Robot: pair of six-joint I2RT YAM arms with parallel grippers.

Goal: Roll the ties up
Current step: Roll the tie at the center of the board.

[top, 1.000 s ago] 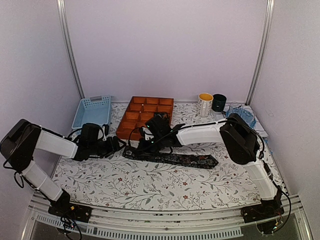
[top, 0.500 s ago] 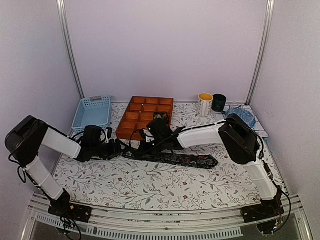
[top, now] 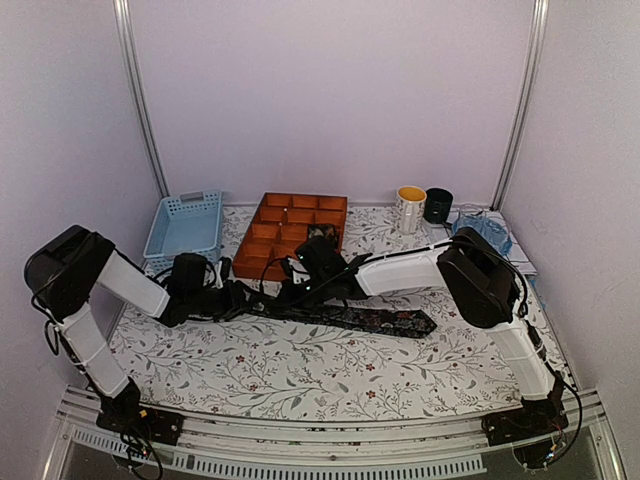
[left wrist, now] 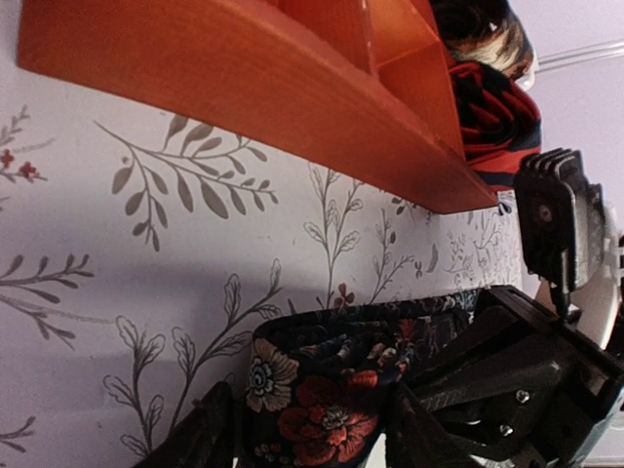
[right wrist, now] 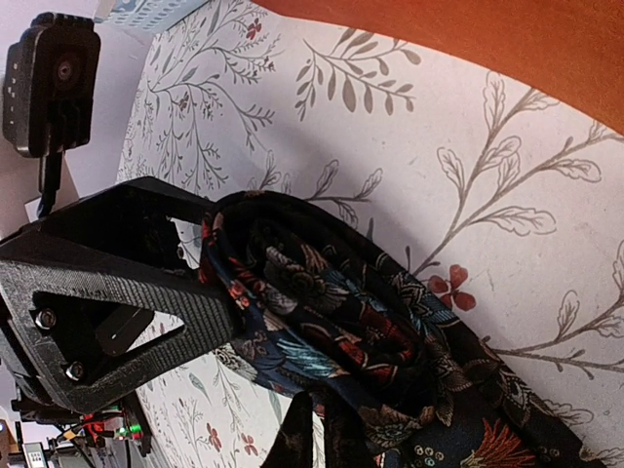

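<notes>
My left gripper [left wrist: 310, 429] has slid in and narrowed around the floral tie [top: 375, 319] (fold between its fingers); right gripper [right wrist: 310, 429] pinches it. Second rolled tie [left wrist: 495, 117], one tray [top: 290, 225].

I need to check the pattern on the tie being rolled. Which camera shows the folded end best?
The right wrist view: the folded end of the floral tie fills the frame, flowers sharp. The left wrist view shows it low and cropped between the fingers. The top view shows only a dark strip.

Soft patterned cloth tie [left wrist: 322, 390]
</notes>
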